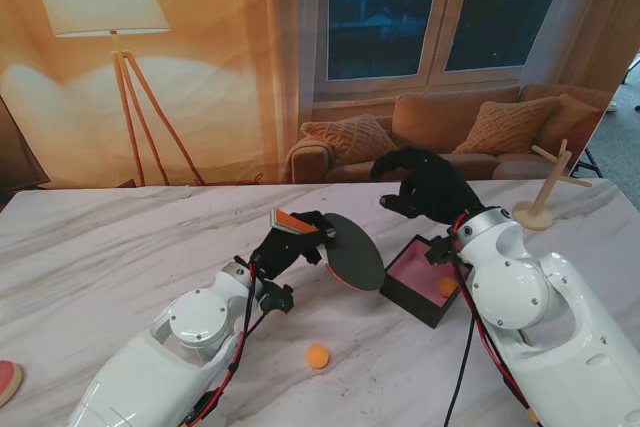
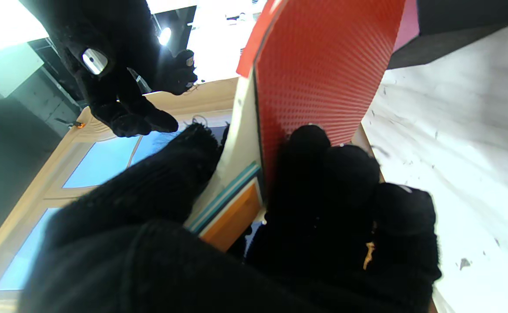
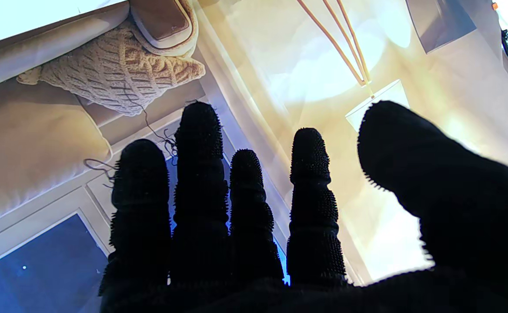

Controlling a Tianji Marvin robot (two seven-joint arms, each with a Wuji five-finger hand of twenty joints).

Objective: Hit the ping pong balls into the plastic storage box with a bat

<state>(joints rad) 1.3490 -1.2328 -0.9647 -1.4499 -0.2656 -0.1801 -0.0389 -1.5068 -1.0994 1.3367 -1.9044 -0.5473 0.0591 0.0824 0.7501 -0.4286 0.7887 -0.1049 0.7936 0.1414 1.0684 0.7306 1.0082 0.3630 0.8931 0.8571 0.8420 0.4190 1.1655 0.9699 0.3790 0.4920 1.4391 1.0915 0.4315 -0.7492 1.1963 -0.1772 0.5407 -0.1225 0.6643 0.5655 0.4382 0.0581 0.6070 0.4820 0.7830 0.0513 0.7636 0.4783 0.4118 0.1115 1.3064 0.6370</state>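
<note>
Orange and small, one ping pong ball (image 1: 317,355) sits on the marble tabletop (image 1: 120,247), nearer to me than the bat (image 1: 352,252). Another orange ball (image 1: 446,286) lies inside the black storage box (image 1: 425,278) with the pink floor. The bat is just left of the box. The left hand (image 1: 288,242) holds its handle, fingers (image 2: 323,182) wrapped tight. The right hand (image 1: 425,185) is up over the box, fingers (image 3: 199,174) spread, holding nothing.
</note>
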